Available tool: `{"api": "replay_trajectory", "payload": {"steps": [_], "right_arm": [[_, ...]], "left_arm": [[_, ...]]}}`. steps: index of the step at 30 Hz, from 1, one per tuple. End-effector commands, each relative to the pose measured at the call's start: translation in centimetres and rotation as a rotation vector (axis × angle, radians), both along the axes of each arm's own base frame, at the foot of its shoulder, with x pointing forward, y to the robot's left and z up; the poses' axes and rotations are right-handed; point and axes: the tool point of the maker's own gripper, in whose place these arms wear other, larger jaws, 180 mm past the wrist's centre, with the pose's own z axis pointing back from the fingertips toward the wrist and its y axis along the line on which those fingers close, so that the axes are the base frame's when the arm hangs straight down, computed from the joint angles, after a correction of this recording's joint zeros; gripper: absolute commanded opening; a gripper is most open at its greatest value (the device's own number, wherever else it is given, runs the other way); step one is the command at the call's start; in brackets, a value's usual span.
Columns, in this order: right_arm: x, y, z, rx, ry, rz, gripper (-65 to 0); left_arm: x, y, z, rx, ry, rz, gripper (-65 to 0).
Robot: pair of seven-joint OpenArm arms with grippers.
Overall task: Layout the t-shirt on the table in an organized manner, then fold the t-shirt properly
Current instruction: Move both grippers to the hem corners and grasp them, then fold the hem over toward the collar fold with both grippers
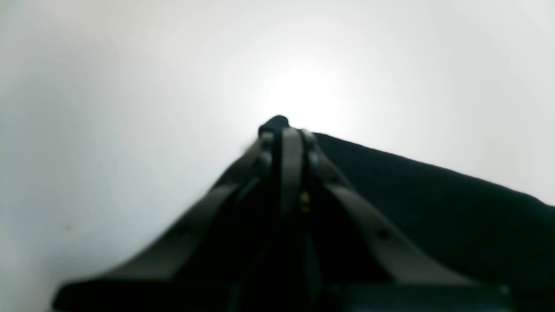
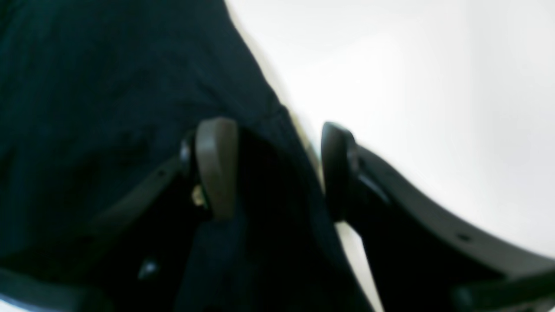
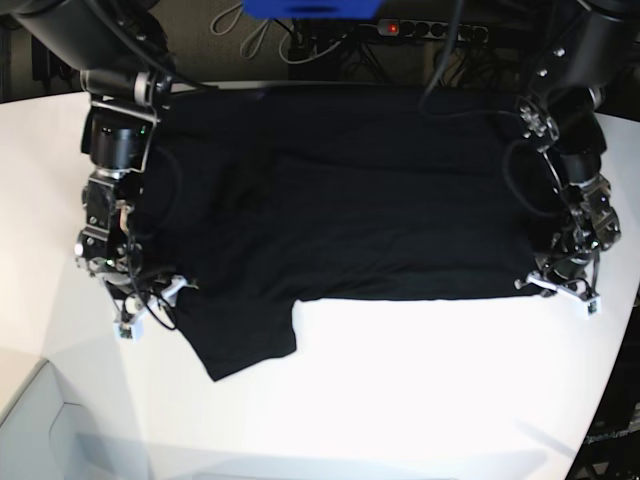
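The black t-shirt [image 3: 350, 220] lies spread plain side up across the far half of the white table [image 3: 400, 400], with one sleeve flap sticking out toward the front left. My left gripper [image 3: 560, 283] sits at the shirt's front right corner. In the left wrist view its fingers [image 1: 288, 132] are shut, a nub of black cloth pokes past the tips, and the t-shirt [image 1: 433, 208] runs off to the right. My right gripper [image 3: 150, 305] is at the shirt's left edge. It stands open [image 2: 277, 169], one finger over the t-shirt [image 2: 108, 86] and the other over bare table [image 2: 412, 86].
A power strip [image 3: 420, 28] with cables and a blue object [image 3: 310, 8] sit behind the table's far edge. The tabletop curves away at the right, and a grey surface [image 3: 40, 420] lies below its front left corner. Both arms reach in from the back corners.
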Motion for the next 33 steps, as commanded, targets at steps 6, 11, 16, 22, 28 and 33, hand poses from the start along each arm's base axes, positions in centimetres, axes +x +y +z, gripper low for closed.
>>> {"api": "replay_trajectory", "payload": {"steps": [6,11,16,22,28,33], "right_arm": [[0.7,-0.3,0.6,0.004,-0.026,-0.008,-44.1],[0.7,-0.4,0.7,0.003,-0.024,-0.009,-65.0],[-0.1,-1.3,2.7,-0.046,-0.087,-0.014,-65.0],[-1.7,-1.2,6.3,-0.097,-0.210,-0.012,-65.0],[-3.7,-0.7,7.4,-0.120,-0.248,-0.008,-65.0],[-5.6,-1.3,9.0,-0.124,-0.298,-0.038,-65.0]], "left_arm": [[-0.5,0.3,-0.3,0.011,0.040,-0.010,-64.9],[-0.5,0.5,-0.1,0.014,0.032,-0.006,-64.9],[-0.2,0.8,0.7,0.022,0.008,-0.006,-64.9],[-1.0,1.6,3.1,-0.045,-0.086,0.046,-64.9],[-1.9,1.8,4.9,-0.070,-0.128,0.049,-64.9],[-2.7,1.1,6.8,-0.073,-0.146,0.024,-64.9]]}}
